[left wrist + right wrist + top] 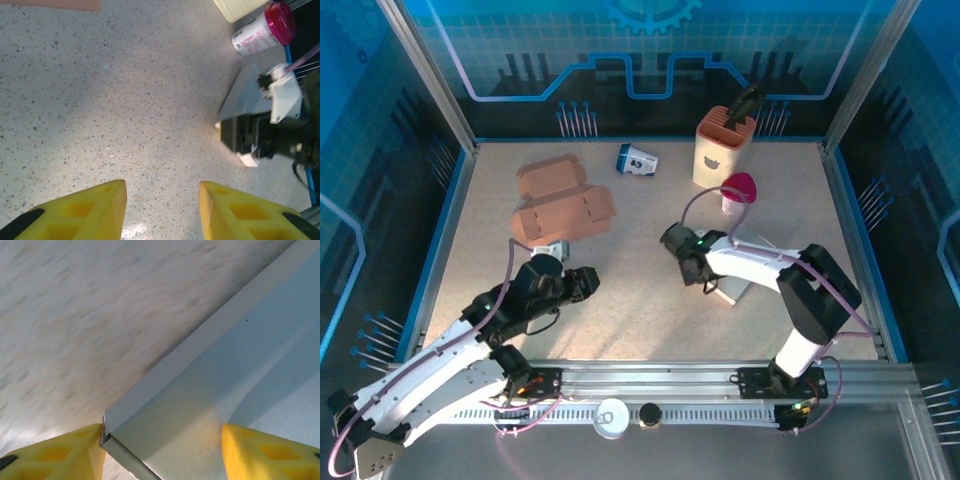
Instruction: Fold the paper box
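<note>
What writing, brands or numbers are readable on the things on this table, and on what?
No text here is readable.
white bottle with magenta cap: pink print, too blurred to read.
small blue and white carton: print too small to read.
cream holder with an orange top: dark mark, too small to read.

One brown carton, one white paper box, one pink-lidded cup, one blue carton

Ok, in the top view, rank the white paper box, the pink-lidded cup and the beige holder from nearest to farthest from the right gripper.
1. white paper box: at the right gripper, mid-table.
2. pink-lidded cup: farther back, right of centre.
3. beige holder: farthest, by the back wall.
</note>
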